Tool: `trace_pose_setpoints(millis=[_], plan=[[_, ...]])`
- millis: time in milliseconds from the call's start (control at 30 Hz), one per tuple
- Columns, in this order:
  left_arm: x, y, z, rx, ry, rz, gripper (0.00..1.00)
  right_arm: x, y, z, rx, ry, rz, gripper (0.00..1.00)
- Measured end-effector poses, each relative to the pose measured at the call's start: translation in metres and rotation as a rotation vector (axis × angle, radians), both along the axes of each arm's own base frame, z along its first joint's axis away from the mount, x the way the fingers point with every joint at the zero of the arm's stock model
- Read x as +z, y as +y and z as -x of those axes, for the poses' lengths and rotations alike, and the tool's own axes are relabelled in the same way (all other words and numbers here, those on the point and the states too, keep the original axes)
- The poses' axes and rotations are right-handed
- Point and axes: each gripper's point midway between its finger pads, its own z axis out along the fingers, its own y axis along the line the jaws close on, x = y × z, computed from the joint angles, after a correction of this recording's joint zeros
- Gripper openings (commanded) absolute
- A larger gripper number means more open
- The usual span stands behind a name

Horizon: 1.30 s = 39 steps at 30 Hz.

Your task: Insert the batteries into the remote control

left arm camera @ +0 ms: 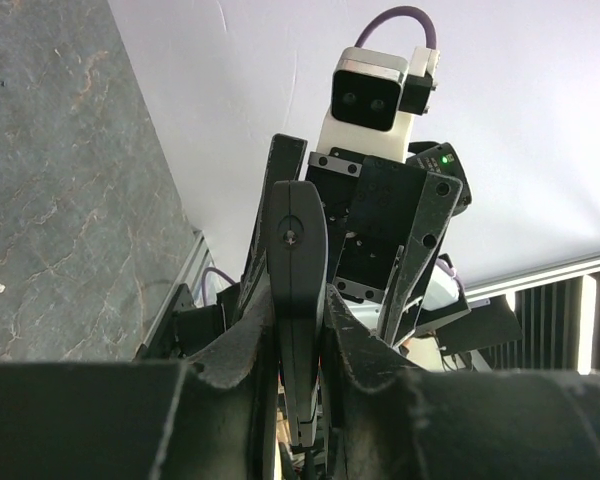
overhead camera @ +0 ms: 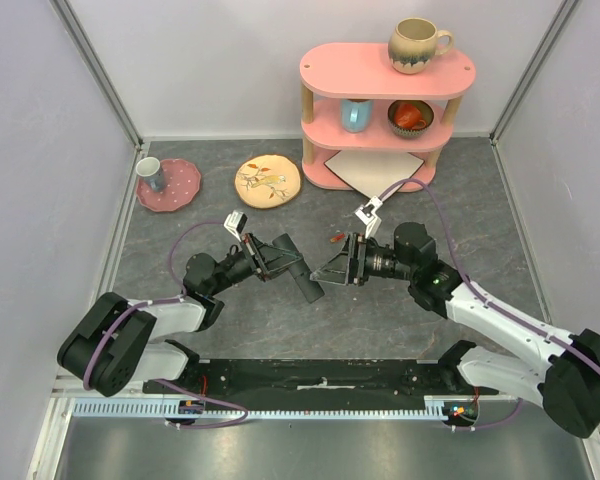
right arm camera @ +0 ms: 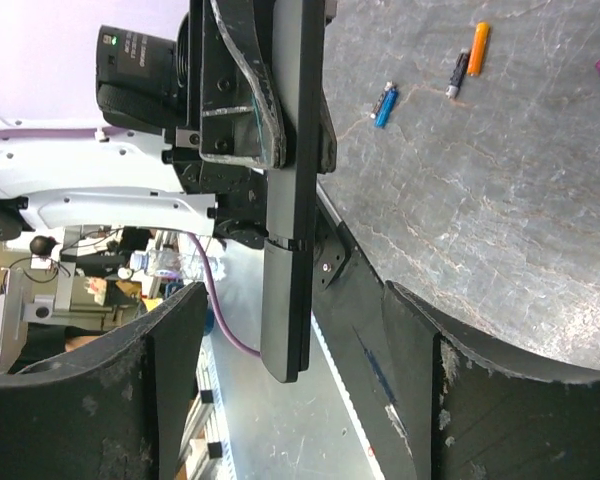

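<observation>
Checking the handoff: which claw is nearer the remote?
Left. The left claw is shut on the remote; the right claw is open, facing its free end, with no contact visible.

left arm (overhead camera: 170,318): white shells, black joints, bulky black base | right arm (overhead camera: 500,325): same build | purple cable (left arm camera: 395,11) arcs behind right pincer (overhead camera: 332,268) | boxy two-lens camera (left arm camera: 368,95) above it | green LED (left arm camera: 445,158) just behind | left pincer (overhead camera: 283,258): matte black | fingers (right arm camera: 100,400): black, edges scuffed grey
</observation>
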Motion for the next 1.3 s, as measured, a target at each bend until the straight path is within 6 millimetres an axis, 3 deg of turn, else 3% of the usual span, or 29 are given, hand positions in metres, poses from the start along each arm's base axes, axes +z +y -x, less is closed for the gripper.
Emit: trace_pose_setpoints(millis=[500,767,1300], plan=[[-0.005,-0.001,-0.001,-0.003,0.015,-0.008,0.02,-0.018,0.021,0.023,0.108,0.038,0.020,0.59],[-0.005,-0.001,-0.001,-0.003,0.015,-0.008,0.02,-0.016,0.023,0.022,0.108,0.029,-0.002,0.53],[-0.003,-0.001,-0.001,-0.003,0.012,-0.004,0.02,-0.019,0.023,0.024,0.098,0.063,-0.028,0.27]])
